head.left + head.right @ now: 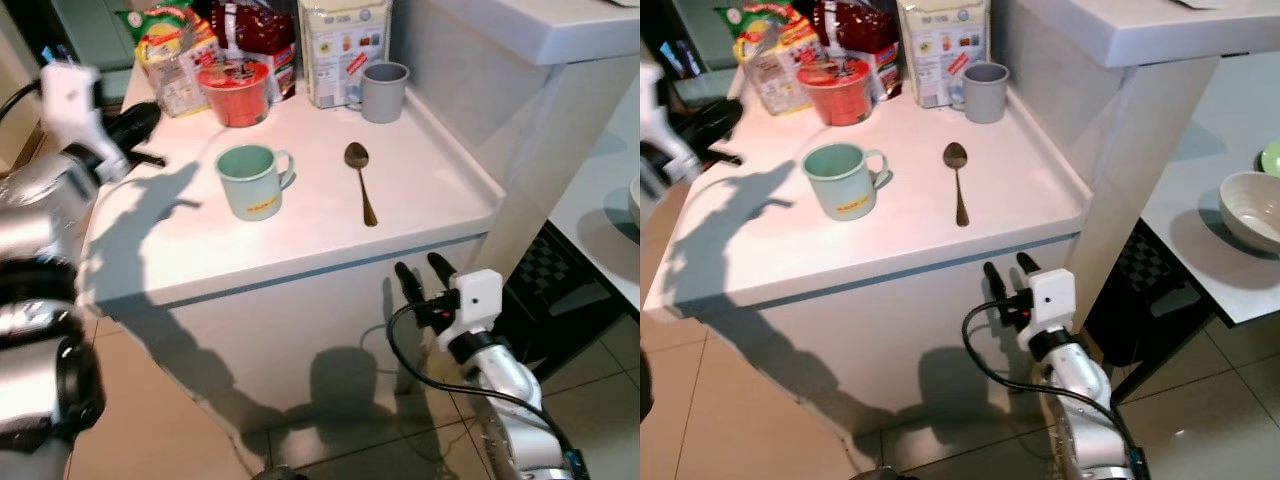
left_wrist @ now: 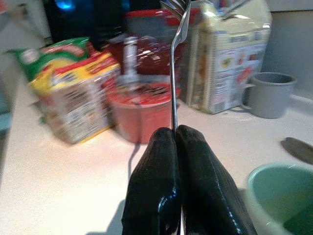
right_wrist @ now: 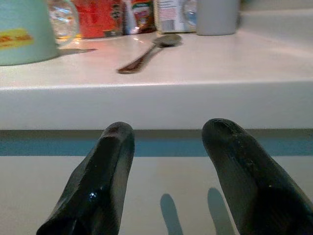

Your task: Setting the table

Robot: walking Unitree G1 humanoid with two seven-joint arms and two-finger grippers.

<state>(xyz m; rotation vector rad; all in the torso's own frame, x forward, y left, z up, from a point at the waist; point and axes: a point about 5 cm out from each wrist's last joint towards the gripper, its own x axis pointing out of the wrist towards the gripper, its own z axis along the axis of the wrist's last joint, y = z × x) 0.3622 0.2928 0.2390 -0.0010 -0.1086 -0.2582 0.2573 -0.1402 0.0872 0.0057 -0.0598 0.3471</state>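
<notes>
The white counter (image 1: 420,190) has a raised lip along its right edge and carries a green mug (image 1: 250,180) near its middle, handle turned toward the spoon (image 1: 360,180), which lies just beside it, bowl toward the back. At the back stand a grey cup (image 1: 384,91), a white carton (image 1: 344,50) touching it, a red tub (image 1: 236,92), a dark red bag (image 1: 255,30) behind the tub, and a yellow packet (image 1: 175,60) at the left. To the right, well apart, a lower table (image 1: 1200,230) holds a white bowl (image 1: 1252,210). The floor (image 1: 170,430) below is tiled.
</notes>
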